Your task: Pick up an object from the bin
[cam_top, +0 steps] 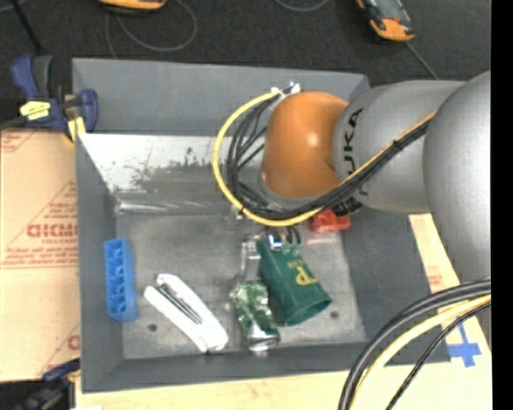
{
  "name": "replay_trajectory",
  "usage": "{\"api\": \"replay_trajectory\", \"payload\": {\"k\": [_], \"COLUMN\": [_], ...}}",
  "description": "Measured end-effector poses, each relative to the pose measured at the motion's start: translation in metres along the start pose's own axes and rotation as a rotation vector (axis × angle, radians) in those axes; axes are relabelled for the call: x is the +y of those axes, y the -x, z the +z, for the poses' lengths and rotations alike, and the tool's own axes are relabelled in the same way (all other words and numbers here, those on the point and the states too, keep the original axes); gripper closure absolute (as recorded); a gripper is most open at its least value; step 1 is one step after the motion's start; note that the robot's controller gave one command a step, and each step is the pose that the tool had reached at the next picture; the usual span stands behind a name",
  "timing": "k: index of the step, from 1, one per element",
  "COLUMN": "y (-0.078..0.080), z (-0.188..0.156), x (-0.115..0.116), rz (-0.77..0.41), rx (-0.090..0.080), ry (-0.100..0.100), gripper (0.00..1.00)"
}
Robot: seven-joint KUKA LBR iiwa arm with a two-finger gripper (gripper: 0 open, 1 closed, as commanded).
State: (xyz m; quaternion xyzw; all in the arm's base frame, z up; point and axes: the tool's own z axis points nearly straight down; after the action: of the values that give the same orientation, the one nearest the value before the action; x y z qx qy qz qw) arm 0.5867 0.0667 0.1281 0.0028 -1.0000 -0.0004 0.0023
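Oblique overhead view onto bin (175, 246)

thing: dark green cup (297, 287), yellow lettering | state: lying on its side | pose: narrow end toward the back wall | place: right of middle on bin (154, 156) floor, touching crushed green can (255, 316)

The big grey robot arm with its orange cover (303, 143) is hanging over the upper right of the grey metal bin (94, 229) and blocking that side. A small red block (331, 222) is sitting at its edge. Just below, a dark green cup with a yellow letter (292, 284) and a crushed shiny green can (255, 314) are lying together. A flat white plastic piece (185, 311) is filling the lower middle. A blue plastic rack (120, 278) is lying by the left wall. The floor in the middle left is staying bare.
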Motion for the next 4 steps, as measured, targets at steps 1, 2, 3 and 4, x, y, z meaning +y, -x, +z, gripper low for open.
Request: {"api": "replay_trajectory", "payload": {"k": [1,2,3,4], "y": [0.001,-0.016,-0.031,-0.054], "z": [-0.005,0.012,0.040,0.054], "x": [0.000,-0.011,-0.021,-0.057], "rz": [0.001,-0.160,-0.409,-0.288], "rx": [-0.007,-0.016,-0.015,-0.019], "ry": [0.001,0.000,0.000,-0.003], "gripper": [0.00,0.00,0.00,1.00]}}
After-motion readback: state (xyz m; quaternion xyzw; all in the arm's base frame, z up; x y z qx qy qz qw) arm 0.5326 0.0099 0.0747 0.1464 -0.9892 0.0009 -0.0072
